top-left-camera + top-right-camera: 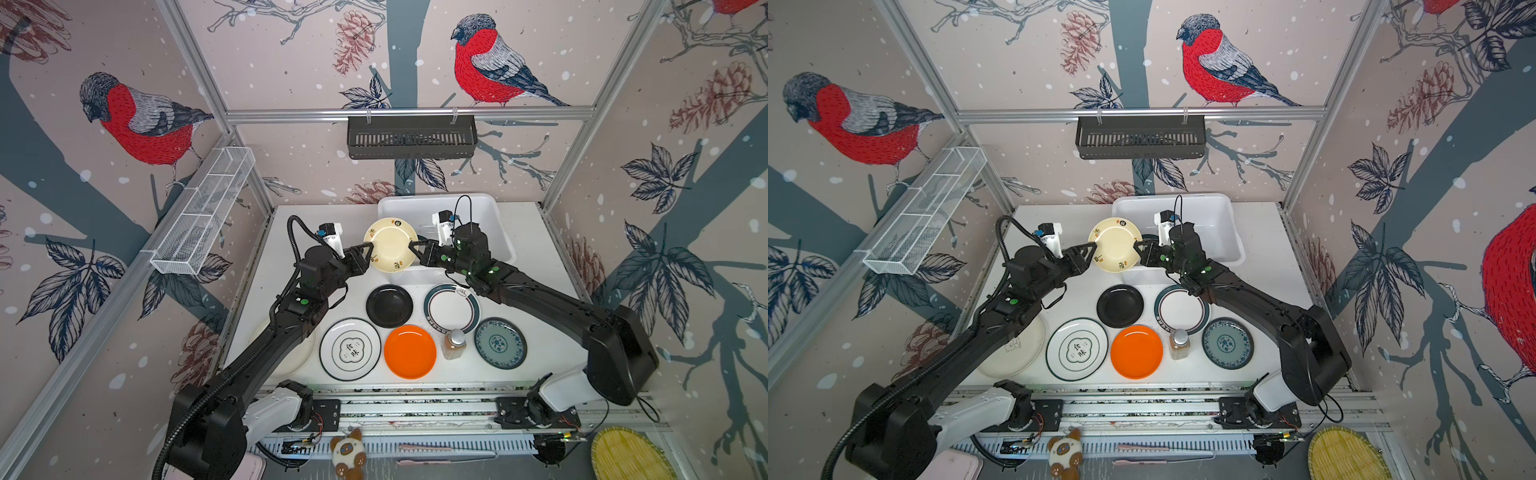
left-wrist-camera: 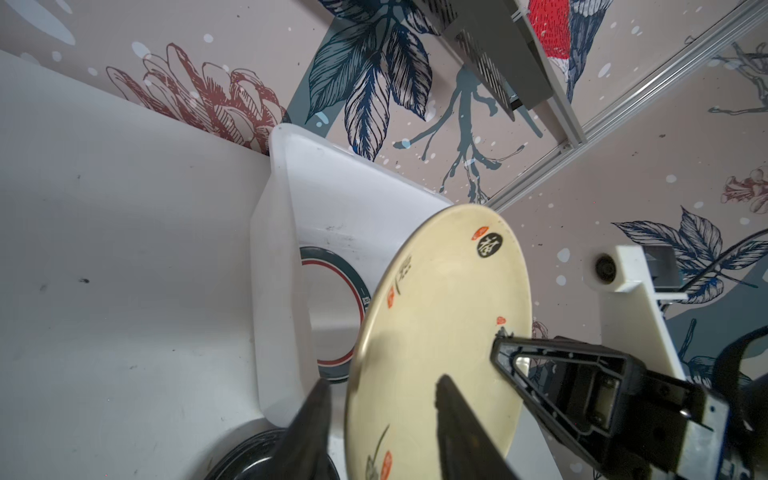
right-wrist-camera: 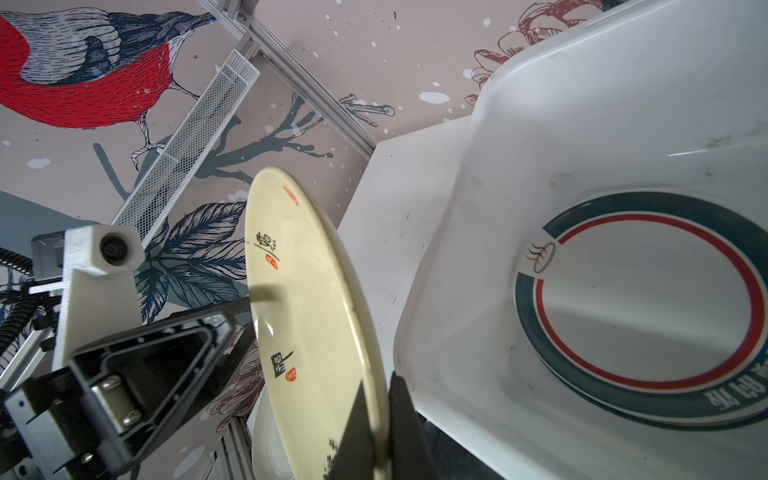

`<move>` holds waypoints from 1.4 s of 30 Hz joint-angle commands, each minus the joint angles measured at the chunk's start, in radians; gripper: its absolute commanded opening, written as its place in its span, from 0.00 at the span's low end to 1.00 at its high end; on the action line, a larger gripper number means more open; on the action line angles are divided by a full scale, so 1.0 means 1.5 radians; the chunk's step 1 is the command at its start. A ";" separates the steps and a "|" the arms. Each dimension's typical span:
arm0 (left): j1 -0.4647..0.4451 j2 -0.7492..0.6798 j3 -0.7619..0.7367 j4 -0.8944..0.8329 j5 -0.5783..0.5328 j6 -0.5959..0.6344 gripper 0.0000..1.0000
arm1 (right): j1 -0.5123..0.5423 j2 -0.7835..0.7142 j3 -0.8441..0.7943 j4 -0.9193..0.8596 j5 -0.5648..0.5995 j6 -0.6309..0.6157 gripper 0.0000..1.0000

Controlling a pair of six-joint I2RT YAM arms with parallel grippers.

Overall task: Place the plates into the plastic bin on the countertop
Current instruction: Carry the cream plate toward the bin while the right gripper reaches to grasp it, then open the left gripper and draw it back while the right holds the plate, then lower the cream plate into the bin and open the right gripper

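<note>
One cream plate (image 1: 390, 245) hung tilted, nearly on edge, btwn the two arms. It was off the countertop (image 1: 552, 365) and just beside the outer wall of the plastic bin (image 1: 436, 198), not yet inside it.

The right gripper (image 3: 378, 386) was pinched shut on the plate's rim, w/ a finger on each face of the edge. The left gripper (image 2: 382, 379) stood w/ jaws apart astride the opposite rim and was not clamping. Whether its front finger brushed the plate's face could not be told.

A teal-rimmed plate (image 3: 640, 291) lay flat on the bin floor. Six more plates sat on the countertop, incl. a black plate (image 1: 389, 306) and an orange plate (image 1: 409, 352), one pale plate partly hidden under the left arm. A small bottle (image 1: 454, 344) stood among them.

The cream plate looked stiff, fairly light and glossy, so prob. slippery btwn hard fingers. Its material was unclear; if ceramic, a drop could chip it. W/ only one pinch at the edge, the plate's weight hung out to one side and it could swing or creep in the grip. The safest hold seemed deep on the rim, fingers past the lip onto the flat band. It would best be set low in the bin, eased onto or beside the plate already there.
</note>
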 commanded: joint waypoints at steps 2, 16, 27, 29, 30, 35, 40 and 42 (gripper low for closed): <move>0.000 -0.018 -0.011 0.042 -0.006 0.018 0.75 | -0.013 0.003 0.009 0.014 -0.001 0.004 0.00; 0.000 -0.047 -0.018 0.010 -0.070 0.030 0.98 | -0.118 0.031 0.062 -0.104 0.120 -0.038 0.00; 0.000 -0.055 -0.002 -0.023 -0.098 0.043 0.98 | -0.160 0.190 0.189 -0.221 0.092 -0.118 0.00; 0.000 -0.053 -0.003 -0.021 -0.099 0.043 0.98 | -0.157 0.217 0.206 -0.231 0.093 -0.127 0.00; 0.000 -0.052 -0.001 -0.021 -0.100 0.046 0.98 | -0.154 0.227 0.209 -0.233 0.109 -0.126 0.00; 0.000 -0.049 0.013 -0.040 -0.108 0.055 0.98 | -0.153 0.282 0.230 -0.235 0.123 -0.143 0.00; 0.000 -0.051 0.012 -0.041 -0.114 0.057 0.98 | -0.154 0.348 0.267 -0.260 0.091 -0.151 0.00; 0.000 -0.048 0.012 -0.042 -0.115 0.058 0.98 | -0.155 0.359 0.266 -0.252 0.083 -0.150 0.00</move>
